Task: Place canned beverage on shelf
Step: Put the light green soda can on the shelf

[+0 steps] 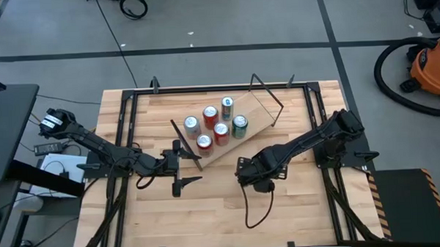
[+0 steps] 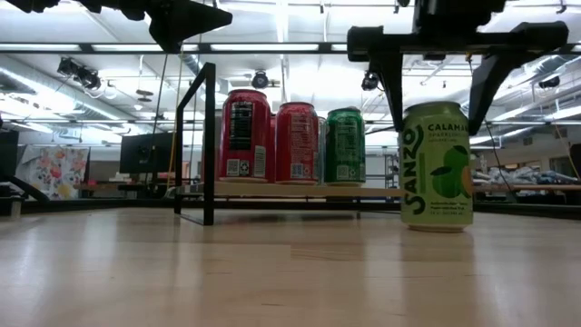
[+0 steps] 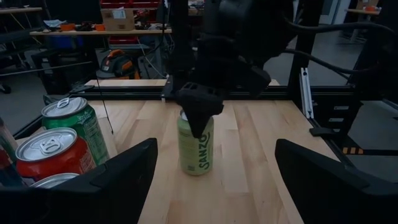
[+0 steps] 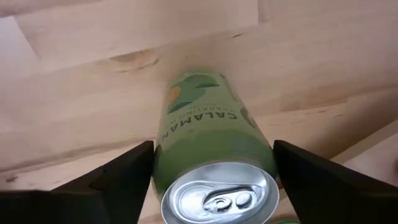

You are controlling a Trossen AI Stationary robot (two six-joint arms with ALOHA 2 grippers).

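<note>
- both arms are matte black all over, chunky jointed segments with thin black cables looping off them
- left hand [image 1: 179, 169] and right hand [image 1: 245, 171]: two flat, tapering black fingers [image 3: 127, 180] each
- left arm's base end carries a white label

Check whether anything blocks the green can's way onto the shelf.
The right gripper straddles the green can, which stands on the table just off the shelf. Six cans crowd the shelf's left end; the right end looks free. The left gripper waits nearby.
</note>
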